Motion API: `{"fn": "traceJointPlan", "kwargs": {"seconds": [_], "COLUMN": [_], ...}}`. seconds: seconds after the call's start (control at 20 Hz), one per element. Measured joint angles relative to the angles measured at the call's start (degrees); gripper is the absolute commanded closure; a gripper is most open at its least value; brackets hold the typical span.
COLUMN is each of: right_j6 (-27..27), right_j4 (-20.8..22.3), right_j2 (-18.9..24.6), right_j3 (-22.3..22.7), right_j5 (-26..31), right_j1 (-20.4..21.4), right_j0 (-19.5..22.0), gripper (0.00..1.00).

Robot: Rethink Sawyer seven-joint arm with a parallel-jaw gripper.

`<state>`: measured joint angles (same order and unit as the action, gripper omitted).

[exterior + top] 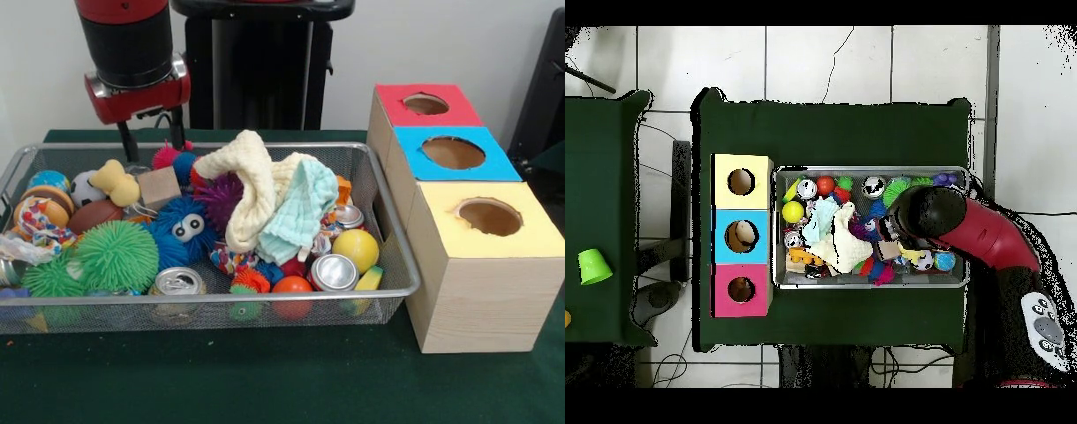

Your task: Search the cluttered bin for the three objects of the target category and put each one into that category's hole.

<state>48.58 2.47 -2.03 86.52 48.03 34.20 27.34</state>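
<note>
The wire mesh bin (399, 265) sits on the green table, full of clutter; it also shows in the overhead view (778, 230). In it lie a cream cloth (250, 181), a mint cloth (298, 212), a green spiky ball (116, 254), a blue furry ball with eyes (184, 225), drink cans (334, 272), a yellow ball (356, 248), a wooden block (159, 187) and a yellow bone toy (116, 182). My gripper (152, 137) hangs open and empty over the left part of the bin. In the overhead view the arm (965, 228) hides the gripper.
Three wooden boxes with a hole in each top stand beside the bin: red (425, 104), blue (452, 152), yellow (488, 216). In the overhead view something tan shows inside the blue box's hole (742, 235). A green cup (595, 266) stands on a second table.
</note>
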Motion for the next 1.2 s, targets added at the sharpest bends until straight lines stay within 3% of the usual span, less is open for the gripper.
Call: {"fn": "traceJointPlan", "kwargs": {"seconds": [0.6, 1.2], "right_j6": [0.0, 0.0], "right_j4": [1.71, 3.18], "right_j2": [5.75, 10.54], "right_j3": [4.58, 7.76], "right_j5": [-4.72, -5.0], "right_j1": [-1.47, -2.33], "right_j0": [5.46, 12.06], "gripper": [0.0, 0.0]}}
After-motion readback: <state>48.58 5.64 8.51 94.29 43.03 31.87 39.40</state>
